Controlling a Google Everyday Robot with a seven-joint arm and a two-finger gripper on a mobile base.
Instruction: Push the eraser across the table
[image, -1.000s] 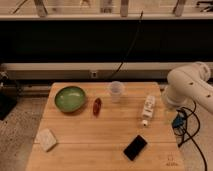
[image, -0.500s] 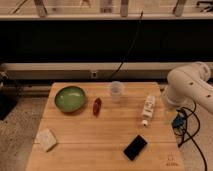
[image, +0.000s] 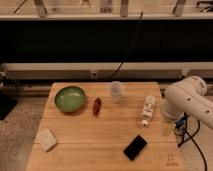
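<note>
Nothing but the arm has shifted since a second ago. Far left of the end effector (image: 167, 126), one pale, porous sponge block (image: 47, 139) lies on the planked wooden tabletop (image: 95, 137). Closer in come one round glossy green bowl (image: 70, 98), one small red oblong item (image: 97, 106) and one clear plastic cup (image: 116, 91). One eraser (image: 135, 147), a thin matte black slab, lies left of the end effector and nearer the front edge, apart from it. One white bottle (image: 148, 107) lies on its side just left of it. The end effector hangs under the smooth white arm (image: 190, 102) at the tabletop's right edge; open or closed, I cannot tell.
</note>
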